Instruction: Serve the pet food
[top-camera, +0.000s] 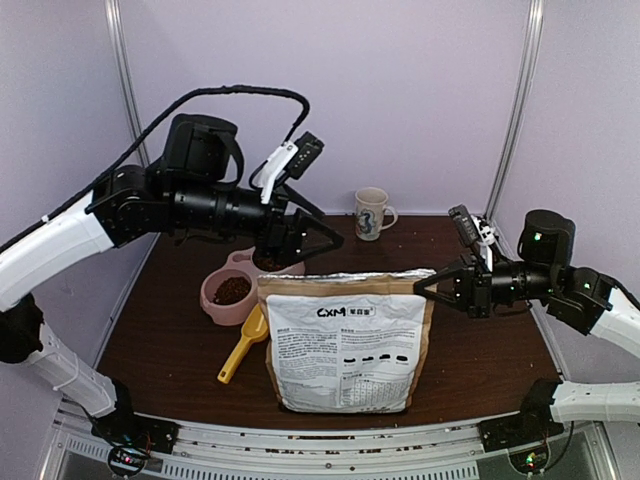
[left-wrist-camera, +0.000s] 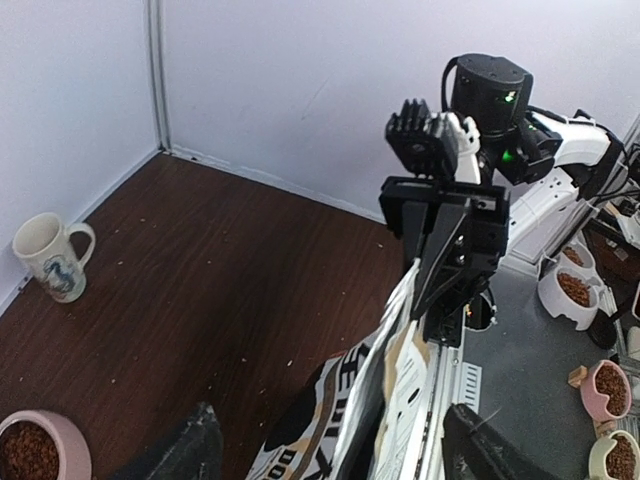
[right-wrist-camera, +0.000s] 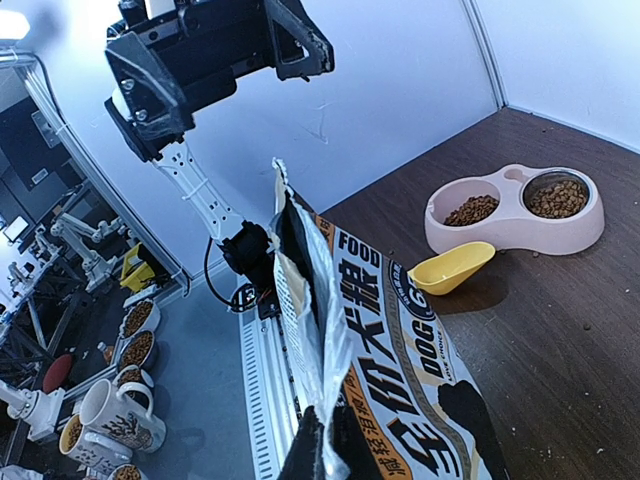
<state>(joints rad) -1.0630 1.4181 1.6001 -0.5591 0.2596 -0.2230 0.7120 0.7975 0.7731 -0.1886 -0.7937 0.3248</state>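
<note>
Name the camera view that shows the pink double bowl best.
Right wrist: the whole pink double bowl, both wells, unobstructed. In top external the left gripper partly hides its far well; left wrist catches only one rim at the corner.

The bag (top-camera: 345, 350) looks glossy, foil-lined; table (top-camera: 170, 330) matt wood-grain; scoop (top-camera: 245, 340) plastic; pet food (top-camera: 232, 290) matt.

A printed bag (left-wrist-camera: 350, 400) is seen on the dark bench (left-wrist-camera: 230, 260), its upper edge pinched by the closed right jaws and clear of the widely spread left jaws. A mug (left-wrist-camera: 50, 255) is set at the back, and pet food (left-wrist-camera: 25, 455) is held in a pink bowl (left-wrist-camera: 68, 428).
</note>
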